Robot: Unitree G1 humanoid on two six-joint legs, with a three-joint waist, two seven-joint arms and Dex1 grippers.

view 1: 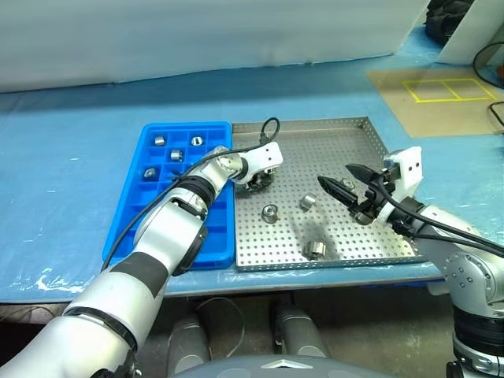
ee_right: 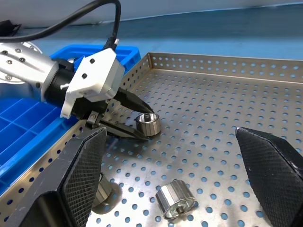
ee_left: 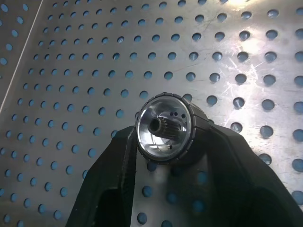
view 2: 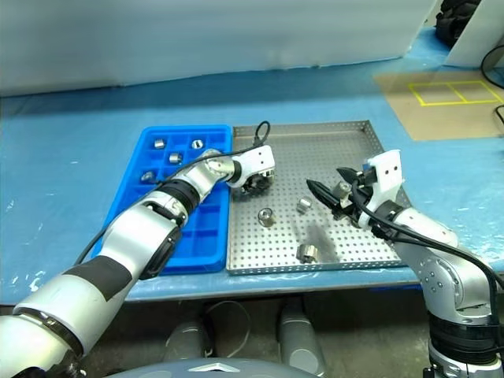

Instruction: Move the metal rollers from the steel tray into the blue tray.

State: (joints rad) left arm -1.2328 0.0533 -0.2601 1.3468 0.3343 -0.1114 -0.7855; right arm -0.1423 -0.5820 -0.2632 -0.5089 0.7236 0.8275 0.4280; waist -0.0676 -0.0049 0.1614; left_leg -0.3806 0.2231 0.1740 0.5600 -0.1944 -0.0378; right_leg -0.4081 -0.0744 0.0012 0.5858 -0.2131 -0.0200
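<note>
The left gripper (ee_right: 135,124) is pinching a roller (ee_right: 147,124) on the steel tray (view 1: 370,138) near the blue tray (view 1: 130,209), needing a lift across, while the right gripper's (view 1: 346,189) fingers are standing wide and empty.

L gripper (view 1: 257,182) down at steel tray (view 1: 370,131) near blue tray (view 1: 130,206); four rollers (view 1: 270,213) loose; R gripper (view 1: 344,180) open above.

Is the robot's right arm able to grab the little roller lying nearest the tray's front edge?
Probably yes. The right gripper has its fingers wide open above the steel tray, and nothing lies between it and that roller.
</note>
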